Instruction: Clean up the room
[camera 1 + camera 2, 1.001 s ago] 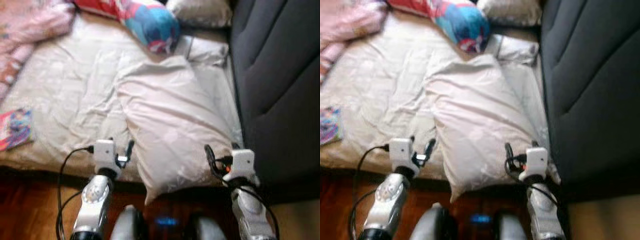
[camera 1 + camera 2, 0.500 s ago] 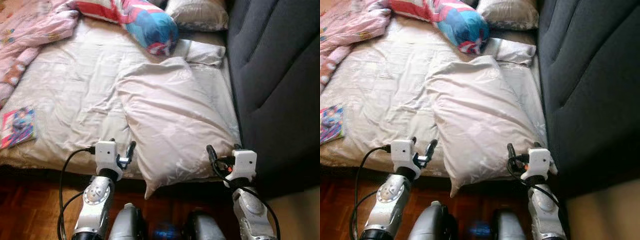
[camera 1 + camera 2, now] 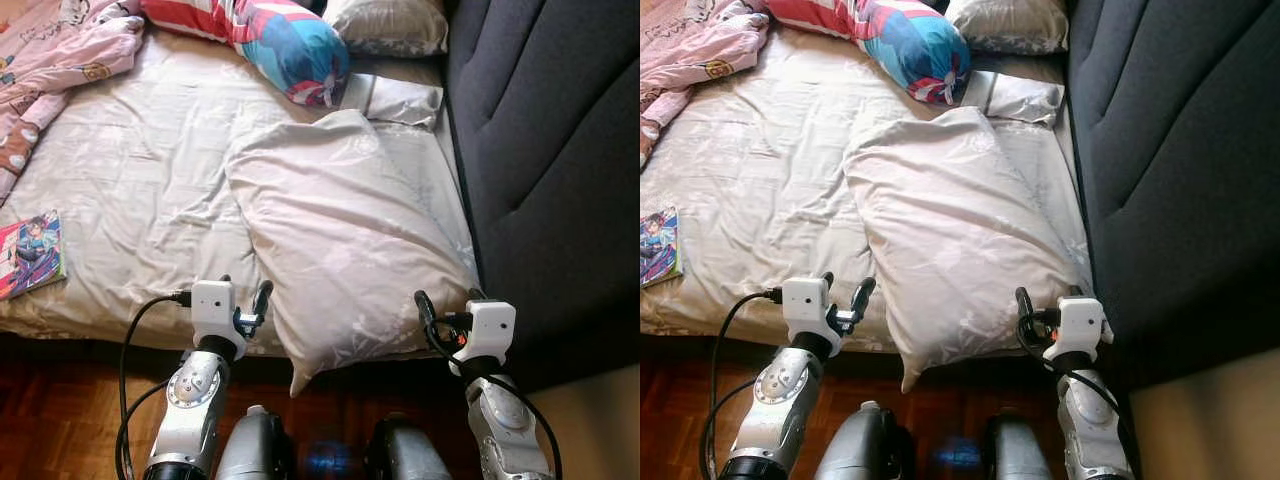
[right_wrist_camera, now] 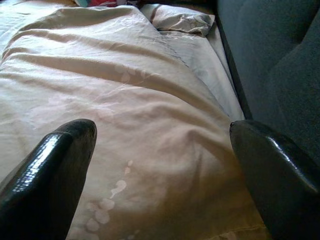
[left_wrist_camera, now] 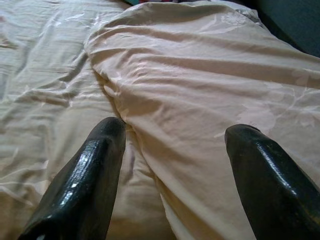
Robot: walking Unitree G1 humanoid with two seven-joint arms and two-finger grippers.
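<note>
Room's barely started, judging by the bed. The big pillow point(image 3: 345, 235) lies skewed across the sheet point(image 3: 150, 180), one corner hanging off the near edge of the bed over the floor point(image 3: 60, 420). A pink blanket point(image 3: 50, 60) is bunched at the far left, a striped bolster point(image 3: 280, 40) and two small pillows point(image 3: 385, 25) sit crowded at the far right, and a comic book point(image 3: 30, 255) lies by the left near edge. Nothing looks squared away yet.

Left gripper point(image 5: 170, 165) has its fingers spread wide, nothing in them, sitting at the pillow's left flank where it meets the sheet. Right gripper point(image 4: 160, 165) is likewise spread and empty, over the pillow's right near corner. You look set up to grab the pillow from both sides.

Room to move:
- Right side is tight. The dark headboard point(image 3: 550, 150) runs just beside the pillow and right arm. Don't swing right.
- Left is open sheet, plenty of space to drag or lift that way.
- The near bed edge is right under both wrists, so keep the overhanging corner from sliding off.
</note>
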